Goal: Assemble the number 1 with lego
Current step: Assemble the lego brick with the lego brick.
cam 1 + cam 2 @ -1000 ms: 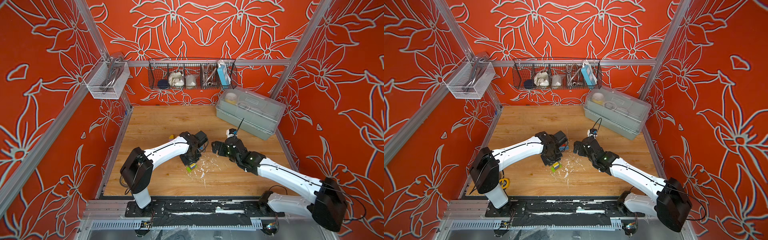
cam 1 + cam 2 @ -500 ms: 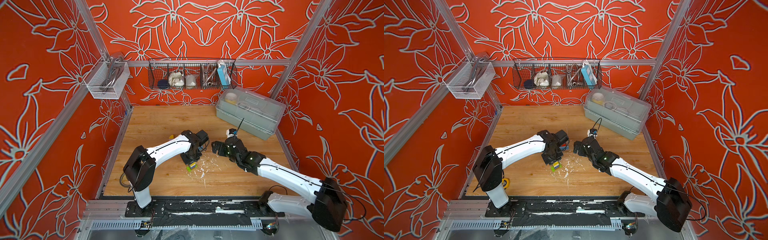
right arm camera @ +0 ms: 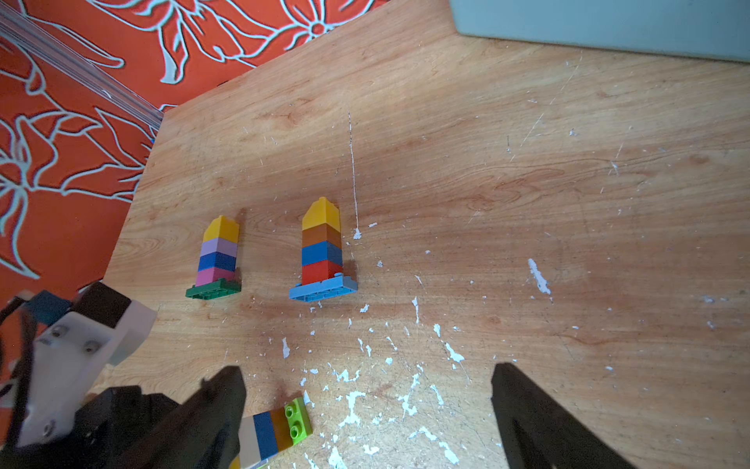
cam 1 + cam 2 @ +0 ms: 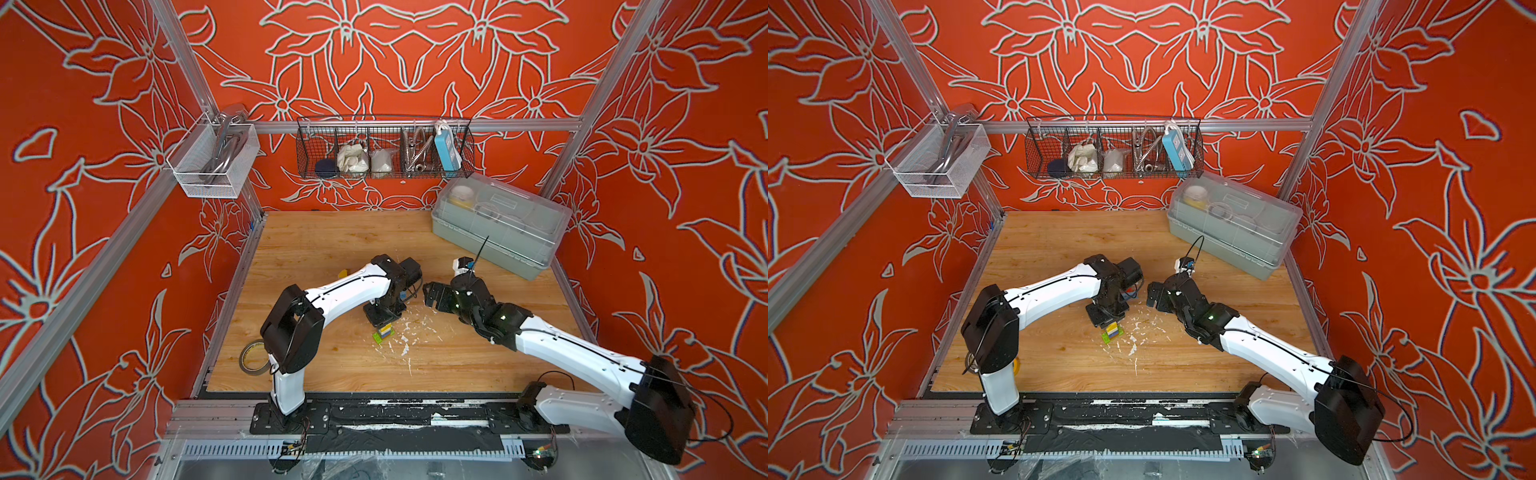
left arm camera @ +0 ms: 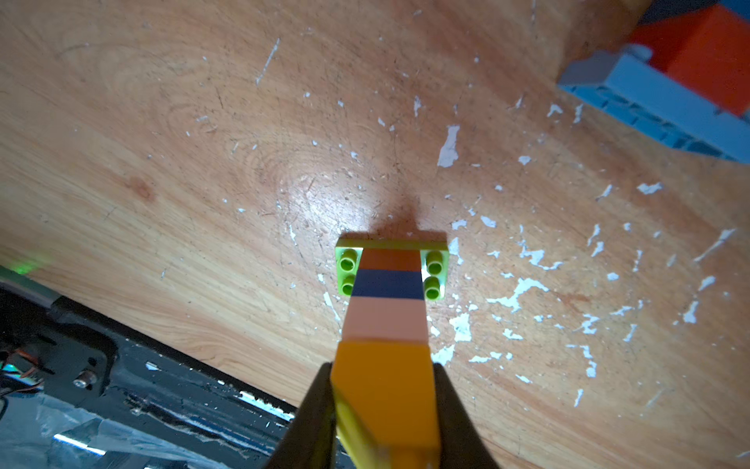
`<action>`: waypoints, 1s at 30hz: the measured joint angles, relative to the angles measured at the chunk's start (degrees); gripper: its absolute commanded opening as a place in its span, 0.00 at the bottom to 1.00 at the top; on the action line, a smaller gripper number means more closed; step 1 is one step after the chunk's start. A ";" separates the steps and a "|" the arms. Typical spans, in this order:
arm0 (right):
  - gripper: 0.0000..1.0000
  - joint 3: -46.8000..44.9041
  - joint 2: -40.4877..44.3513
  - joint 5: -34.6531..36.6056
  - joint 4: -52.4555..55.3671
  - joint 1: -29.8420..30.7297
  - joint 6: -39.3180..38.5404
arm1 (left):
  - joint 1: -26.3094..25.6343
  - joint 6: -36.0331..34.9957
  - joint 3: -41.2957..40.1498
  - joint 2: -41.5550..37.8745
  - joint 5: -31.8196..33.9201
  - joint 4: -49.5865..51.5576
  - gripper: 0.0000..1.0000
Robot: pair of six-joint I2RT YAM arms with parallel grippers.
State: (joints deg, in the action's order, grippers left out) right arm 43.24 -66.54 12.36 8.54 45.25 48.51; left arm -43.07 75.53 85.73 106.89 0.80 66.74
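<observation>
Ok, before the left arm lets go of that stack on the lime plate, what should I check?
1. Shut left gripper on yellow brick: ok.
2. The bricks line up over lime plate: ok.
3. That plate flat on table: cannot tell.
4. Open right gripper clear of the bricks: ok.
5. Both green-based tower and blue-based tower lying on their sides, apart: ok.

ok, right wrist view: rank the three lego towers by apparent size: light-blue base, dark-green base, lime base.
1. light-blue-base tower: largest.
2. dark-green-base tower: slightly smaller.
3. lime-base tower: least showing, but its yellow end is hidden behind a black gripper finger, so this rank is unsure.
</observation>
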 measured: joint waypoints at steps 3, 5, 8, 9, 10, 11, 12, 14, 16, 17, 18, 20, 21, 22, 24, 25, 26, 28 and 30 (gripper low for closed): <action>1.00 0.00 0.22 0.00 0.00 0.00 -0.02 | 0.00 -0.09 0.15 0.22 -0.02 0.17 0.12; 0.99 0.00 0.31 0.00 0.00 0.00 -0.09 | 0.00 -0.04 -0.04 0.24 -0.04 -0.02 0.11; 1.00 0.00 0.33 0.00 0.02 0.00 -0.26 | 0.02 0.20 -0.48 0.20 -0.13 -0.59 0.10; 1.00 0.00 0.35 0.00 0.02 0.00 -0.33 | 0.04 0.26 -0.63 0.15 -0.15 -0.72 0.09; 1.00 0.00 0.42 0.00 0.02 0.00 -0.39 | 0.07 0.33 -0.74 0.07 -0.22 -0.85 0.08; 1.00 0.00 0.52 0.00 0.00 0.00 -0.42 | 0.07 0.35 -0.90 0.00 -0.24 -1.01 0.07; 1.00 0.00 0.72 0.00 0.00 0.00 -0.44 | 0.11 0.37 -1.05 -0.11 -0.26 -1.18 0.05; 1.00 0.00 1.05 0.00 0.00 -0.02 -0.59 | 0.13 0.42 -1.66 -0.44 -0.44 -1.70 0.05; 1.00 0.00 1.27 0.02 0.02 -0.04 -0.70 | 0.22 0.74 -2.67 -1.03 -0.61 -2.58 0.03; 1.00 0.00 1.33 0.00 0.00 -0.11 -0.81 | 0.26 1.01 -3.43 -1.53 -0.70 -3.32 0.03; 1.00 0.00 1.38 0.02 0.02 -0.17 -0.85 | 0.26 1.25 -4.09 -1.97 -0.74 -3.93 0.03; 1.00 0.00 1.42 0.02 0.02 -0.35 -0.98 | 0.26 1.73 -5.01 -2.54 -0.83 -4.87 0.03; 1.00 0.00 1.44 0.04 0.02 -0.37 -1.03 | 0.26 1.86 -5.25 -2.56 -0.90 -5.14 0.03; 1.00 0.00 1.49 0.04 0.00 -0.37 -1.05 | 0.26 1.90 -5.31 -2.56 -0.92 -5.22 0.03; 1.00 0.00 1.60 0.04 0.00 -0.37 -1.05 | 0.26 1.90 -5.38 -2.47 -1.01 -5.33 0.03; 1.00 0.00 1.64 0.02 0.00 -0.37 -1.07 | 0.26 1.90 -5.40 -2.45 -1.03 -5.35 0.03; 1.00 0.00 1.64 0.04 0.02 -0.39 -1.07 | 0.26 1.88 -5.44 -2.45 -1.05 -5.40 0.03; 1.00 0.00 1.64 0.02 0.02 -0.39 -1.14 | 0.26 1.88 -5.49 -2.43 -1.05 -5.44 0.03; 1.00 0.00 1.64 0.02 0.02 -0.59 -1.25 | 0.26 1.86 -5.42 -2.23 -1.07 -5.42 0.03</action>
State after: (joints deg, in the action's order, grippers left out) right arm 43.24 -64.90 12.38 8.56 44.66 47.27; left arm -42.81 77.38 80.31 104.66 -0.27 61.32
